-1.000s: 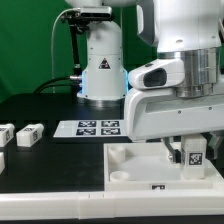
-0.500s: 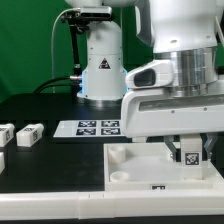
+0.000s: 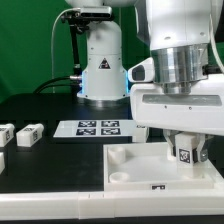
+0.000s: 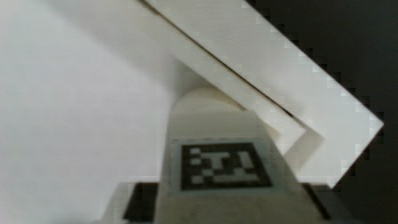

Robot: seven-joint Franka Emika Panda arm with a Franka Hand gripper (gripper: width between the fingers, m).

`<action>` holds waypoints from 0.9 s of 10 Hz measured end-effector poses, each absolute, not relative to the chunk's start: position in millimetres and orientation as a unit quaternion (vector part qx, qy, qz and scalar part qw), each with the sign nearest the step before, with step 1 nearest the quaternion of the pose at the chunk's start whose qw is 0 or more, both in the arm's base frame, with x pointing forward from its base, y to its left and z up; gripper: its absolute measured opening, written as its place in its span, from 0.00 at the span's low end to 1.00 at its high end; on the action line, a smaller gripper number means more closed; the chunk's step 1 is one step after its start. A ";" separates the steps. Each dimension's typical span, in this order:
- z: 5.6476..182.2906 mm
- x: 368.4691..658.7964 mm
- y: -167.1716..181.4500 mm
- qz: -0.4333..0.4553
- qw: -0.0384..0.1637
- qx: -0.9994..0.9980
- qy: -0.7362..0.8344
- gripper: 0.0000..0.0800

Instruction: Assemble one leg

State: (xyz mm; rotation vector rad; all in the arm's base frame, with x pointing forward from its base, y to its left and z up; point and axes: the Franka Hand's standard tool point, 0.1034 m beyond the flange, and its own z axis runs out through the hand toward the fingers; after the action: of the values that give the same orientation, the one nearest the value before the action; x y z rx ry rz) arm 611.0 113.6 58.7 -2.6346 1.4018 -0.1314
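Note:
My gripper (image 3: 187, 153) is shut on a leg (image 3: 187, 155), a small white block with a black-and-white tag, and holds it upright over the near right corner of the large white tray-like panel (image 3: 135, 170). In the wrist view the leg (image 4: 222, 160) fills the space between the dark fingers (image 4: 139, 200), with the white panel (image 4: 80, 110) close beneath and its rim edge running diagonally. Two more legs (image 3: 30, 134) lie on the black table at the exterior view's left.
The marker board (image 3: 95, 127) lies flat behind the panel, in front of the arm's base (image 3: 100, 70). A third white block (image 3: 5, 134) shows at the left edge. The panel's near edge reaches the table's front.
The gripper and wrist have rotated, turning the leg with them over the panel's corner.

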 end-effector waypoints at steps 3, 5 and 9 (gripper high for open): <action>56.6 609.2 117.9 -0.026 0.087 -0.792 0.604 0.34; 56.7 609.3 117.6 -0.025 0.087 -0.781 0.618 0.34; 55.5 607.4 120.9 -0.038 0.079 -0.866 0.493 0.79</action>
State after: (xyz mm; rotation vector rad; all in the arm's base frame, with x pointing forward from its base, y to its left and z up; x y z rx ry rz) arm 607.4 120.9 55.5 -2.5910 1.4738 -0.1137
